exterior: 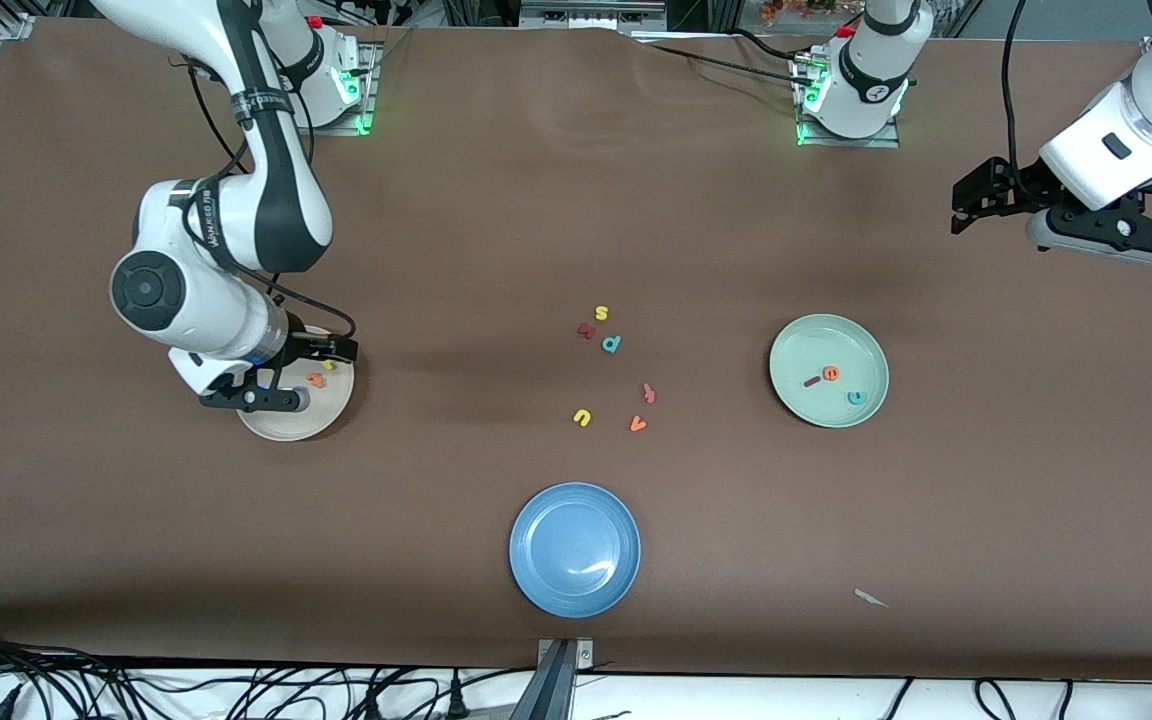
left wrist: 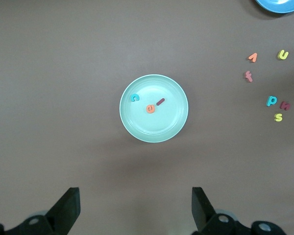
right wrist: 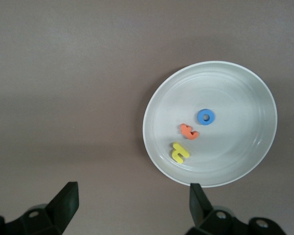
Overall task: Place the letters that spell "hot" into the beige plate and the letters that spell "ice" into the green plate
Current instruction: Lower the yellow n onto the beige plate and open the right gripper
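The beige plate (exterior: 286, 425) (right wrist: 245, 93) lies toward the right arm's end of the table, partly hidden by that arm in the front view. In it lie the blue "o" (right wrist: 206, 116), the orange "t" (right wrist: 189, 131) (exterior: 315, 380) and the yellow "h" (right wrist: 179, 152). My right gripper (exterior: 334, 350) (right wrist: 132, 205) hangs open and empty over the plate's rim. The green plate (exterior: 806, 350) (left wrist: 161, 127) holds the teal "c" (left wrist: 134, 97), the orange "e" (left wrist: 150, 108) and the dark red "i" (left wrist: 160, 102). My left gripper (exterior: 976, 195) (left wrist: 135, 208) waits open and empty, high over the left arm's end of the table.
A blue plate (exterior: 575, 548) sits nearer the front camera, mid-table. Loose letters lie in the middle: yellow "s" (exterior: 601, 313), dark red letter (exterior: 586, 330), teal "p" (exterior: 611, 344), a pink letter (exterior: 648, 392), yellow "u" (exterior: 582, 417), orange "v" (exterior: 638, 424). A small scrap (exterior: 871, 598) lies near the front edge.
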Robot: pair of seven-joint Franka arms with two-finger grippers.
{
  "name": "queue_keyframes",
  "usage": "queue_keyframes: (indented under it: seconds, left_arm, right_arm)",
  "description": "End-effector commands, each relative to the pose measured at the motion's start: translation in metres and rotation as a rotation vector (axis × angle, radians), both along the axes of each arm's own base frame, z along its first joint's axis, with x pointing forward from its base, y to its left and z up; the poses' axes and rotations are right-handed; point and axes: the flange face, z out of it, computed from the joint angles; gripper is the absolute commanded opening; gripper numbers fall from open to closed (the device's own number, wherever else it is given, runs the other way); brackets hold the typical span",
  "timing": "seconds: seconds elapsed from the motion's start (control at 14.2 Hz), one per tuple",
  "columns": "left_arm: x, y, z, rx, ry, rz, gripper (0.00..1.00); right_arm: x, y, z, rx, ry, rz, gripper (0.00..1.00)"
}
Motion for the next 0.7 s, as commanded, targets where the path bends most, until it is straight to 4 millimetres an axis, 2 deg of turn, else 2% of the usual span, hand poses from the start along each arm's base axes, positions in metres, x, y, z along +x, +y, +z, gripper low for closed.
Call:
queue_keyframes:
  seconds: [0.0,0.14,0.21,0.35,0.63]
  left_arm:
    - [0.004,0.000,0.006,0.006,0.004,-0.007,1.00]
    - [0.004,0.000,0.006,0.006,0.004,-0.007,1.00]
    - [0.004,-0.001,0.006,0.006,0.004,-0.009,1.00]
    - [0.004,-0.001,0.006,0.006,0.003,-0.009,1.00]
    - [0.004,-0.001,0.006,0.006,0.003,-0.009,1.00]
  right_arm:
    - [0.005,-0.023,0.018,0.067,0.024,-0.017,1.00]
    - [0.006,-0.040,0.020,0.028,0.025,0.012,1.00]
    - [0.006,-0.053,0.028,0.032,0.022,0.001,1.00]
    - [0.002,-0.067,0.053,0.033,0.009,0.001,1.00]
    - [-0.019,-0.080,0.106,-0.015,0.020,0.027,1.00]
